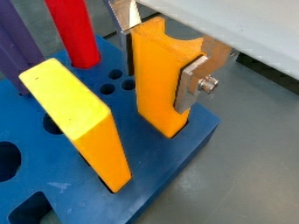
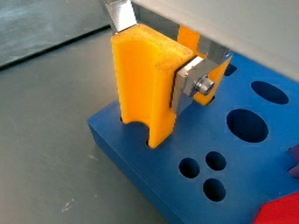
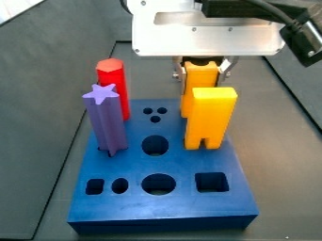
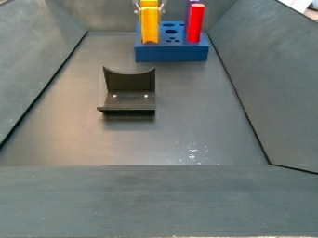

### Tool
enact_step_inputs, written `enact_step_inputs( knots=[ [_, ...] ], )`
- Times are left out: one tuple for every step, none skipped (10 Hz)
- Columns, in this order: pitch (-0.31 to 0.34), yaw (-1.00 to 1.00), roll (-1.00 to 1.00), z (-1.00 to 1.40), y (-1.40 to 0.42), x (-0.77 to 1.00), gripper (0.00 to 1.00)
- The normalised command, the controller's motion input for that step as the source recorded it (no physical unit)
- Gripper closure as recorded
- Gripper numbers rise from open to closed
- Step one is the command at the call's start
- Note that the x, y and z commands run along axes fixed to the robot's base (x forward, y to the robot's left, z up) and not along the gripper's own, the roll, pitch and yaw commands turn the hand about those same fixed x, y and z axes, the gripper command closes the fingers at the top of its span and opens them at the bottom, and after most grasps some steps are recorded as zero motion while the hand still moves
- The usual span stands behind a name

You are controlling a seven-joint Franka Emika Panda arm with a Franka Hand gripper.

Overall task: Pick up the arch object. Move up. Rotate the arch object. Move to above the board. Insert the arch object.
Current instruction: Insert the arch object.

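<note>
The arch object [image 1: 158,74] is an upright yellow-orange block with a curved notch at one end, seen in both wrist views [image 2: 146,83]. My gripper [image 1: 160,66] is shut on it, with a silver finger [image 2: 191,83] pressed on each side. Its lower end meets the top of the blue board [image 2: 128,144] near a corner; how deep it sits cannot be told. In a side view the arch object [image 3: 198,73] stands at the back of the board [image 3: 164,202], half hidden behind a wide yellow block, with the gripper [image 3: 201,68] on it.
A wide yellow block [image 3: 210,118], a red post [image 3: 111,80] and a purple star post [image 3: 104,118] stand in the board close to the gripper. The dark fixture [image 4: 126,91] sits on the grey floor, in front of the board [image 4: 172,51]. Sloped walls enclose the floor.
</note>
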Motion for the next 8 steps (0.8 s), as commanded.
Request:
enact_step_inputs(
  knots=[
    [0.000,-0.05,0.00,-0.19,0.00,0.00,1.00],
    [0.000,-0.09,0.00,-0.37,-0.01,0.00,1.00],
    [0.000,-0.11,0.01,-0.46,-0.05,0.00,1.00],
    [-0.026,-0.09,0.02,-0.52,-0.06,0.00,1.00],
    [-0.089,-0.02,0.01,-0.59,-0.07,0.00,1.00],
    [-0.069,-0.01,0.04,-0.55,-0.09,0.00,1.00],
    [-0.060,0.00,0.01,-0.45,-0.03,0.00,1.00],
    [-0.037,0.00,-0.06,-0.13,0.00,0.00,1.00]
  ],
)
